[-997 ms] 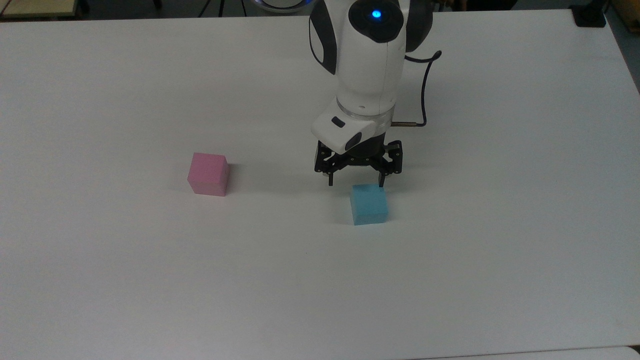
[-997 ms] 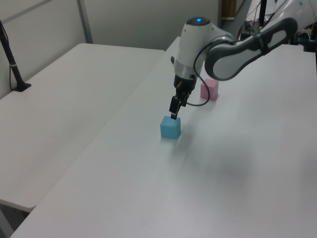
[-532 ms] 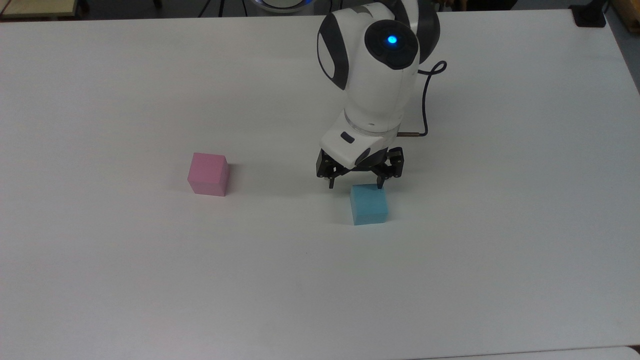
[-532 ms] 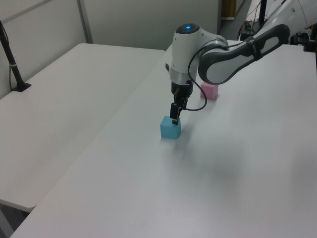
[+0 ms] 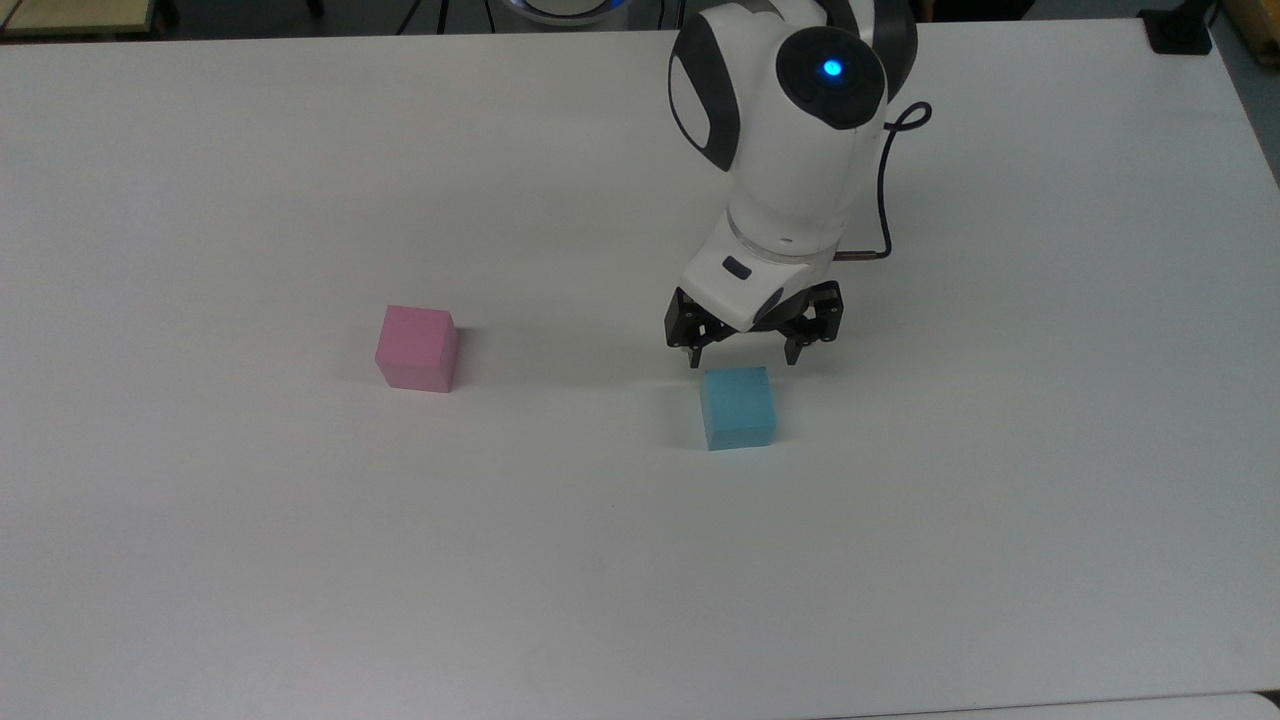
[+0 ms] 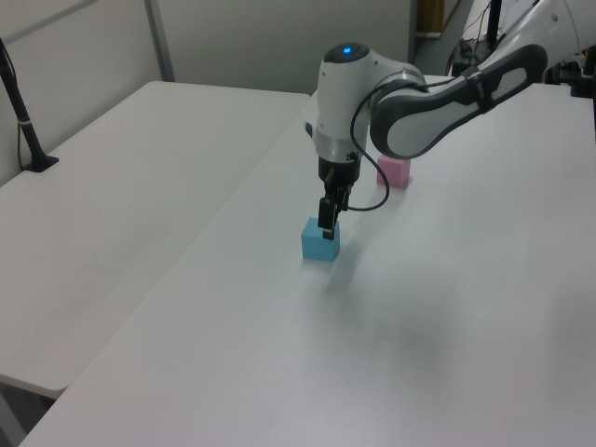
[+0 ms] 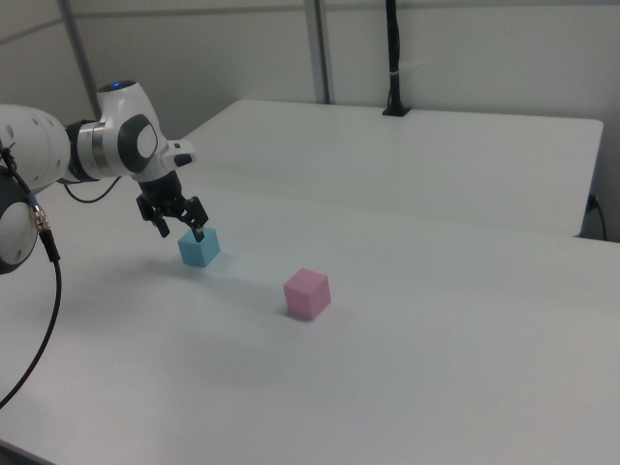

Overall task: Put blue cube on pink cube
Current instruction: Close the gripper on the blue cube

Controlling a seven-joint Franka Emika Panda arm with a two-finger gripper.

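White table point(image 5: 300, 560), otherwise bare. Blue cube point(image 5: 738, 407) sits well apart from pink cube point(image 5: 416, 347). Gripper point(image 5: 742, 358), fingers apart and empty, hangs just above the blue cube's far edge. Risk: descending off-centre, a fingertip strikes the top face and shoves the blue cube aside.

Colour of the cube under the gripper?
Light sky-blue cube; clearest in the top view.
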